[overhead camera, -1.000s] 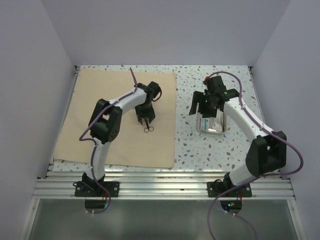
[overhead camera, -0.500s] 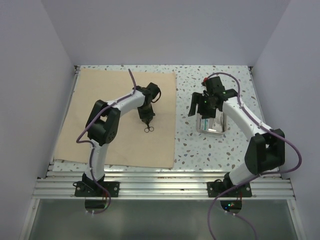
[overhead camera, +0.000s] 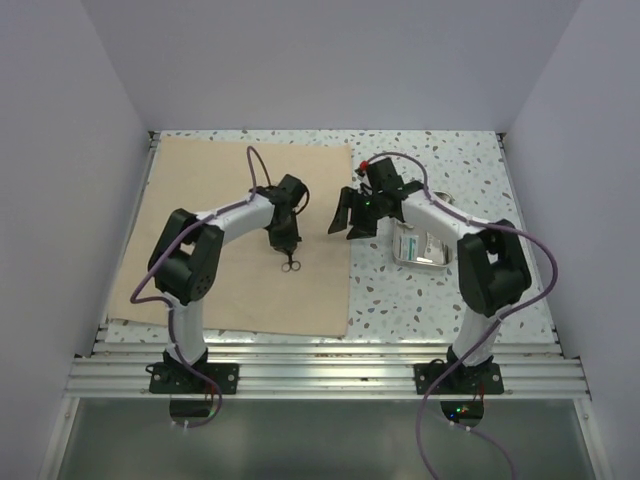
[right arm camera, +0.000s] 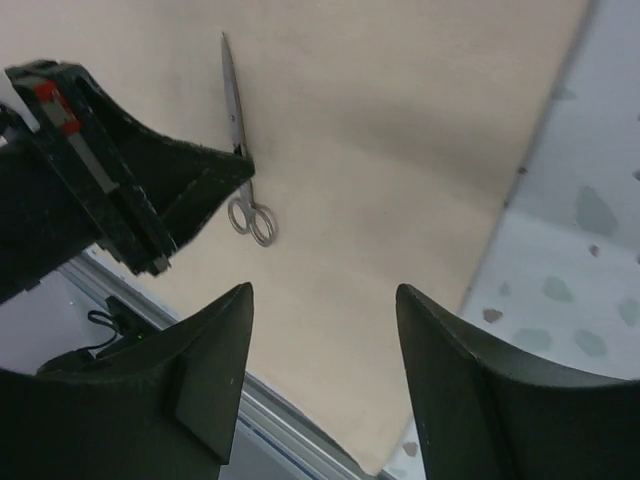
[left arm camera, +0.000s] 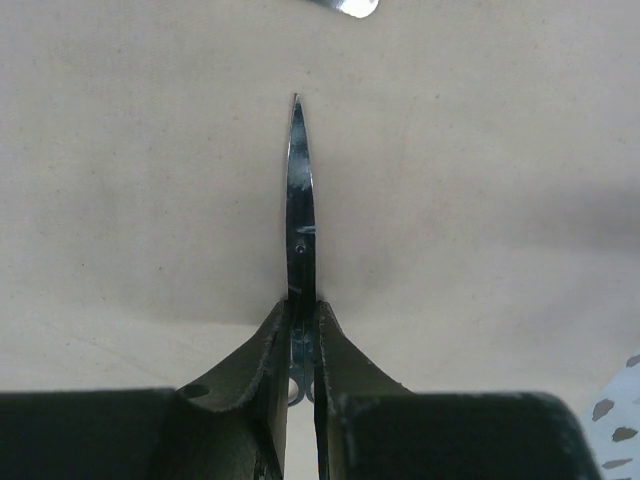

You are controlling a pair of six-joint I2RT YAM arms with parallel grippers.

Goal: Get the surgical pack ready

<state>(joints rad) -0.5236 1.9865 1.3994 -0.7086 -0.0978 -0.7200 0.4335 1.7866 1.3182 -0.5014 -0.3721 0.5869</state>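
On the left half of a speckled tabletop (overhead camera: 430, 150), a large tan cloth (overhead camera: 200, 190) lies spread flat. Above its right part, the left claw (overhead camera: 284, 243) is pressed together on a pair of steel scissors (left arm camera: 300, 200), pinching them just behind the closed blades. The finger rings show just clear of the claw in the overhead view. At the top edge of the left wrist view, another shiny steel piece (left arm camera: 340, 6) rests on the cloth, cut off by the frame. The right claw (overhead camera: 350, 214) hovers near the cloth's right edge, its fingers (right arm camera: 215, 370) spread wide. To its right, on bare tabletop, sits a shiny steel tray (overhead camera: 398, 256) holding white items (overhead camera: 420, 245) too small to tell apart.
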